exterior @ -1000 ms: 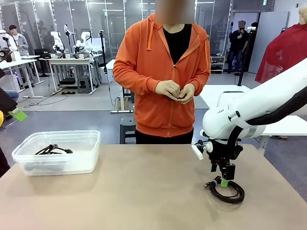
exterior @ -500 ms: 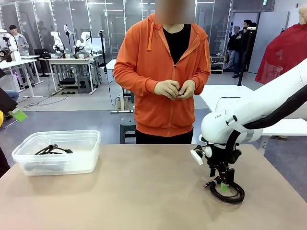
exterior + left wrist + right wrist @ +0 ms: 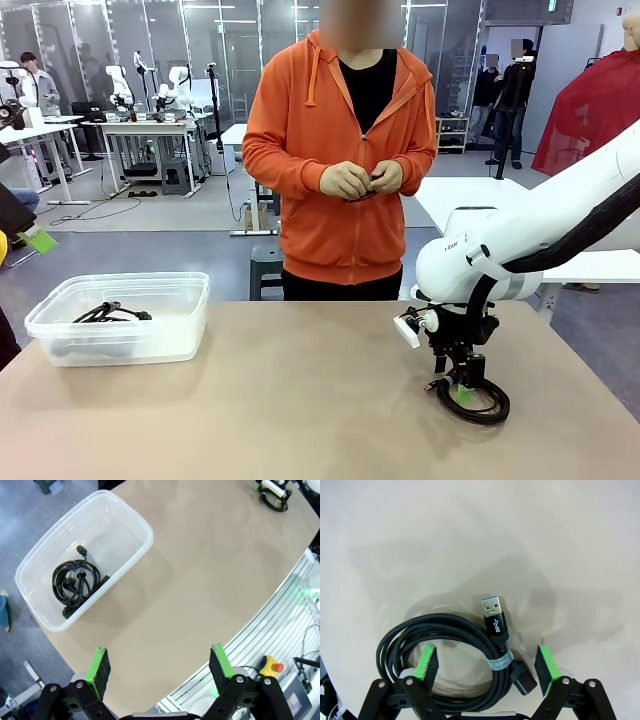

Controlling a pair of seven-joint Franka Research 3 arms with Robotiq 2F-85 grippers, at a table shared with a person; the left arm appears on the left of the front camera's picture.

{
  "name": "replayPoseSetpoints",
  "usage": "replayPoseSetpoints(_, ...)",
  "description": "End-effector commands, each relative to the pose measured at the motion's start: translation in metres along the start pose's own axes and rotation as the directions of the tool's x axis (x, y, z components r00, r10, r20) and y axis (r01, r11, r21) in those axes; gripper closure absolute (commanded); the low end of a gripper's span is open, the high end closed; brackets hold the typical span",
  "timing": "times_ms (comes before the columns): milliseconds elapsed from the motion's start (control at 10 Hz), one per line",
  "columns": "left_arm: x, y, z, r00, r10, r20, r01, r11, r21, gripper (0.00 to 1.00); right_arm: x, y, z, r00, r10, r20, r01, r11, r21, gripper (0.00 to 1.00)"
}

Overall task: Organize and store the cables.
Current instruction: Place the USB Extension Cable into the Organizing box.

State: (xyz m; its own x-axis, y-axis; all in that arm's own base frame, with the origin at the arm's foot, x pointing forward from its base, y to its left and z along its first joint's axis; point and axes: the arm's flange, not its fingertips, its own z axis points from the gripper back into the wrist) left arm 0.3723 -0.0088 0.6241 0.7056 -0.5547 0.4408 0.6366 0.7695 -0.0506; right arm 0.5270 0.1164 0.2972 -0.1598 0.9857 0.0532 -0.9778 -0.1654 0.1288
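One cable, a black braided coil [image 3: 445, 630] with a USB plug [image 3: 492, 609] and a grey tie, lies on the table at the front right [image 3: 480, 402]. My right gripper [image 3: 485, 662] is down over it [image 3: 462, 388]. Its green pads [image 3: 426, 662] stand apart, one inside the loop and one outside, with the tied strands between them and no pad touching. Another coiled cable [image 3: 75, 582] lies in the clear plastic bin [image 3: 145, 527] at the table's left [image 3: 110, 312]. My left gripper [image 3: 160, 667] hangs open high above the table, holding nothing.
A person in an orange hoodie stands at the far edge, both hands [image 3: 362, 182] together at the chest around something small and dark. The tan table [image 3: 280, 400] is bare between the bin [image 3: 60, 320] and the coil. A red emergency button [image 3: 274, 667] sits beyond the table's near edge.
My right gripper has come down onto the coil, its pads now straddling the strands. The person's hands shifted slightly. The left arm and the bin stay put.
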Motion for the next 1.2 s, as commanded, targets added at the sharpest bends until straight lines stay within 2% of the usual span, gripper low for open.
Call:
replayPoseSetpoints(0, 0.001, -0.002, 0.001, 1.000, 0.013, 0.003, -0.014, 1.000, 0.017, 0.00, -0.001, -0.004, -0.002, 1.000, 0.013, -0.016, -0.013, 1.000, -0.014, 0.44)
replayPoseSetpoints(100, 0.001, -0.002, 0.001, 1.000, 0.013, 0.003, -0.014, 1.000, 0.017, 0.00, -0.001, -0.004, -0.003, 1.000, 0.016, -0.019, -0.016, 1.000, -0.015, 0.66)
replayPoseSetpoints(200, 0.001, -0.002, 0.001, 1.000, 0.013, 0.003, -0.014, 1.000, 0.017, 0.00, -0.001, -0.004, -0.004, 1.000, 0.018, -0.021, -0.018, 1.000, -0.016, 1.00)
replayPoseSetpoints(500, 0.001, -0.002, 0.001, 1.000, 0.013, 0.003, -0.014, 1.000, 0.017, 0.00, -0.001, -0.002, -0.003, 1.000, 0.021, -0.023, -0.021, 1.000, -0.022, 0.97)
replayPoseSetpoints(700, 0.001, -0.002, 0.001, 1.000, 0.013, 0.003, -0.014, 1.000, 0.017, 0.00, -0.002, -0.001, -0.001, 0.999, 0.019, -0.029, -0.020, 0.999, -0.027, 1.00)
replayPoseSetpoints(1100, 0.001, -0.002, 0.001, 1.000, 0.013, 0.003, -0.014, 1.000, 0.017, 0.00, 0.009, 0.010, 0.039, 0.999, -0.010, -0.036, 0.007, 0.995, -0.100, 1.00)
